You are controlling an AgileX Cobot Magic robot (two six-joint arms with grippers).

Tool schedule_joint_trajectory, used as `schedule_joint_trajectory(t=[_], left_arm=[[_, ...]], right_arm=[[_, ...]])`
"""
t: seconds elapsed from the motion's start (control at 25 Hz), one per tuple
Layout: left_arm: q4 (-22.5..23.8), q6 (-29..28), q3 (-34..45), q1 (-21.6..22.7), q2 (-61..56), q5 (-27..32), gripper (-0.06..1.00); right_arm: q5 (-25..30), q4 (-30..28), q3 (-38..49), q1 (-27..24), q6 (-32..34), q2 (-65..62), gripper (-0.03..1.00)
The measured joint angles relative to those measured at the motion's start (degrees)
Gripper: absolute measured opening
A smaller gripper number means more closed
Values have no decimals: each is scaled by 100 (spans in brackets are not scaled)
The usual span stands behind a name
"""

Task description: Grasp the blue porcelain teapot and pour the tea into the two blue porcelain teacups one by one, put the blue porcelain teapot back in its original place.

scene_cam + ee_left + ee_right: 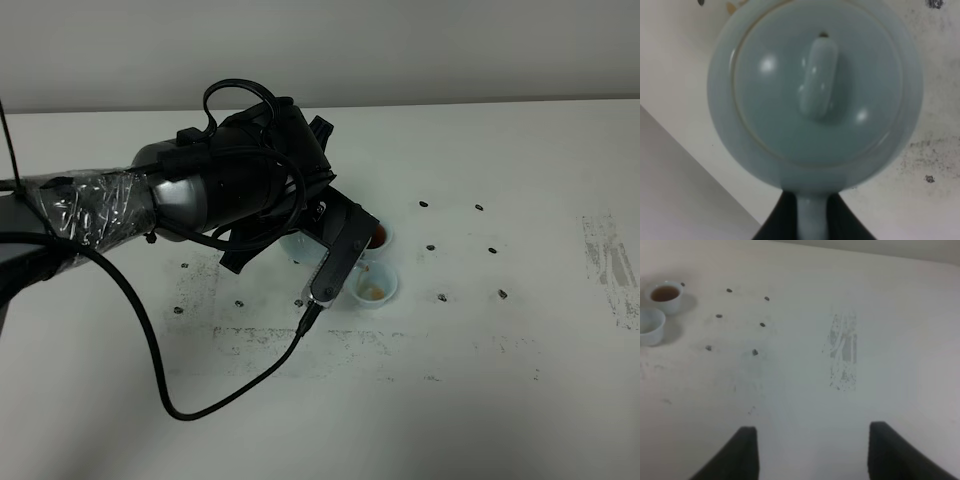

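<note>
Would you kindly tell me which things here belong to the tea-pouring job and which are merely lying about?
Job: blue porcelain teapot, held by the left gripper; filled teacup with dark tea; second teacup, nearly empty.
Lying about: small dark marks on the table; scuffed patch.

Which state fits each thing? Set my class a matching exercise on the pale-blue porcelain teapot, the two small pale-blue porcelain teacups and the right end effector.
Things:
1. pale-blue glossy porcelain teapot
2. far pale-blue teacup, exterior view
3. near pale-blue teacup, exterior view
4. right end effector

States:
a. open, holding nothing
b. filled with dark brown tea
c. handle gripped by the left end effector
d. barely anything inside

Pairs: 1-c, 2-b, 3-d, 4-a
</note>
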Motion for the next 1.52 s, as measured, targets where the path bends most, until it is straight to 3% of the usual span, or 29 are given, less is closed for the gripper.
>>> schedule_joint_trajectory(t=[0.88, 1.52], left_arm=[[290, 122, 0, 0, 0, 3, 4], [296, 509, 0, 0, 0, -115, 4]], right_arm=[[0, 0, 0, 0, 0, 0, 50], [0, 0, 0, 0, 0, 0, 50]])
